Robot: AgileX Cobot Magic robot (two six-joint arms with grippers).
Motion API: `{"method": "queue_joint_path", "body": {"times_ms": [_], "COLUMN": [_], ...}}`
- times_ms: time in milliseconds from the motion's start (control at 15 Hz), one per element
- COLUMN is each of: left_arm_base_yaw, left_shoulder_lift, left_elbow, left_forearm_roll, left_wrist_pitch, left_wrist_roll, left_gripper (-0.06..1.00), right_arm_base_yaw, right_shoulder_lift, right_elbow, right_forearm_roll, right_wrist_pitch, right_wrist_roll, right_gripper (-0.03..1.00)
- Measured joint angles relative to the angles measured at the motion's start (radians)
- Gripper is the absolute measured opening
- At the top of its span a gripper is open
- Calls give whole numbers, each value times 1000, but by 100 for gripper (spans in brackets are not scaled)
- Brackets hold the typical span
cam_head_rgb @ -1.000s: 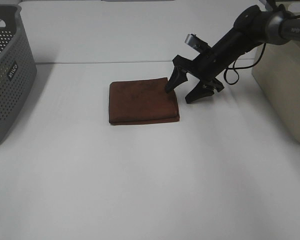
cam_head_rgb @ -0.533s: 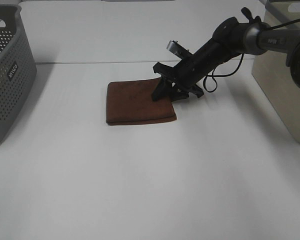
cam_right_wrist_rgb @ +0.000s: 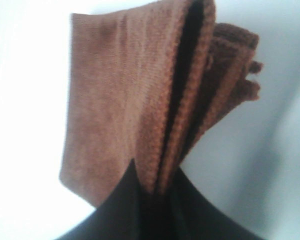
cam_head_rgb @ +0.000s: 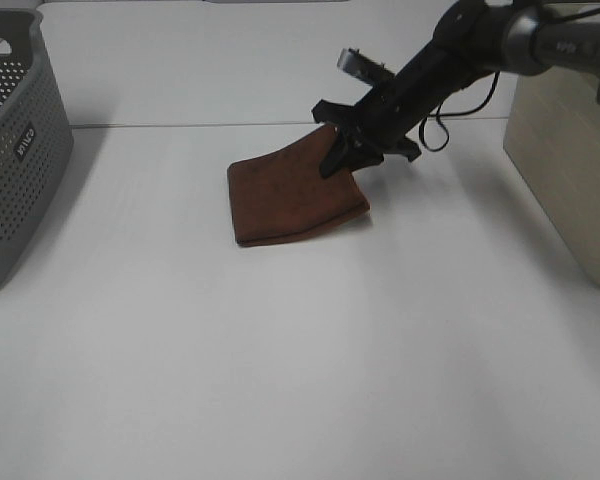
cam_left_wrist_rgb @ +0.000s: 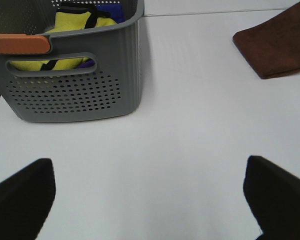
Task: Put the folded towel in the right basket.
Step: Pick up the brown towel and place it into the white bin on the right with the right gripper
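My right gripper [cam_head_rgb: 337,160] clamped on towel [cam_head_rgb: 292,198] corner — lift step; next, raise clear, carry over right basket [cam_head_rgb: 565,170] rim.

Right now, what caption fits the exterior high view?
Right gripper holds the folded brown towel by a raised corner.

You had one folded towel [cam_head_rgb: 298,195] in front of you, brown in colour. The baskets came to two: one grey basket [cam_head_rgb: 15,150] with holes and one beige basket [cam_head_rgb: 565,170]. Inside the grey one you could count two things, as far as the left wrist view showed: one yellow item [cam_left_wrist_rgb: 72,25] and one blue item [cam_left_wrist_rgb: 115,10]. The grippers were two as well, the right gripper [cam_head_rgb: 338,160] and the left gripper [cam_left_wrist_rgb: 150,200]. There was one white table [cam_head_rgb: 280,350].
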Motion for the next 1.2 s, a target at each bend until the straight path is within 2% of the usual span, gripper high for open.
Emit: {"method": "queue_joint_path", "body": {"times_ms": [267, 667, 867, 1000, 1067, 1200], "left_arm_base_yaw": [0, 0, 0, 0, 0, 0], "left_shoulder_lift": [0, 0, 0, 0, 0, 0], "left_elbow": [0, 0, 0, 0, 0, 0], "left_forearm_roll": [0, 0, 0, 0, 0, 0], "left_wrist_pitch": [0, 0, 0, 0, 0, 0], "left_wrist_roll": [0, 0, 0, 0, 0, 0], "left_gripper": [97, 97, 97, 97, 97, 97], "right_arm_base_yaw": [0, -5, -84, -179, -279, -347], "right_shoulder_lift": [-186, -471, -569, -618, -654, -665], "right_elbow": [0, 0, 0, 0, 0, 0], "right_forearm_roll": [-178, -570, -607, -611, -615, -615], "right_wrist_pitch": [57, 117, 140, 170, 200, 210], "right_wrist_roll": [17, 120, 148, 149, 150, 155], "right_gripper": [7, 7, 7, 7, 7, 7]}}
